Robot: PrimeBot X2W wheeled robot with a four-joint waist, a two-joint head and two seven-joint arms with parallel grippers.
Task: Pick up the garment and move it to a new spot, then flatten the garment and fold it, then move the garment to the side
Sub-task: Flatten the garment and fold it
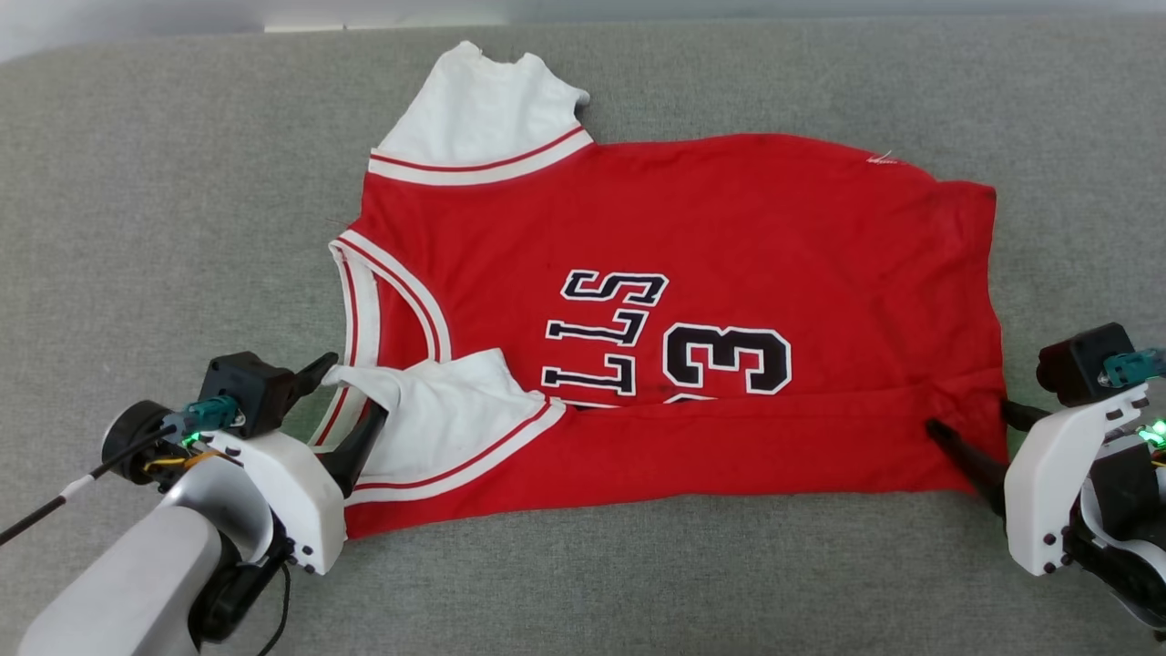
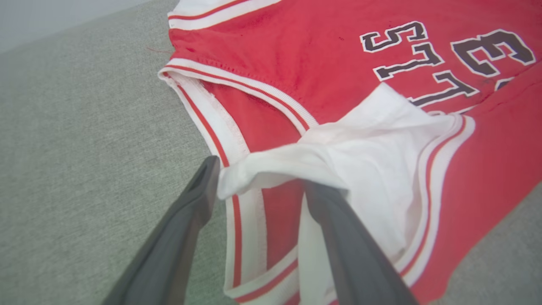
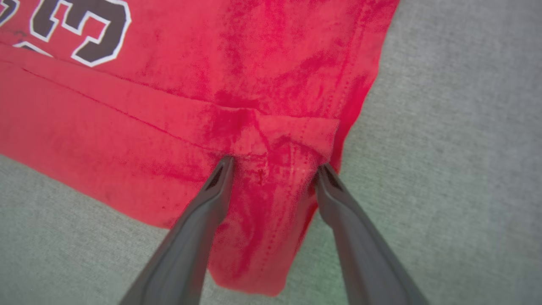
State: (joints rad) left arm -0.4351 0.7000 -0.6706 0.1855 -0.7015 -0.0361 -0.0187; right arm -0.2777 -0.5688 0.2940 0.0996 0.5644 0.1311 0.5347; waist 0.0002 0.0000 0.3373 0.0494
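Note:
The garment [image 1: 692, 228] is a red jersey with white sleeves, lying sideways on the grey surface with its collar at the left. Its near long edge is folded up over the lettering, and the near white sleeve [image 1: 437, 410] lies on that fold. My left gripper [image 1: 353, 390] stands open at the sleeve's left edge. In the left wrist view the garment [image 2: 296, 55] has its sleeve cloth draped over one finger of that gripper [image 2: 259, 176]. My right gripper [image 1: 970, 417] is open at the folded hem corner. In the right wrist view its fingers [image 3: 275, 166] straddle the garment's [image 3: 254, 63] folded-over hem.
A grey fabric surface [image 1: 182, 182] stretches all around the garment, with bare room at the left, right and near side. A pale strip [image 1: 137, 18] runs along its far edge.

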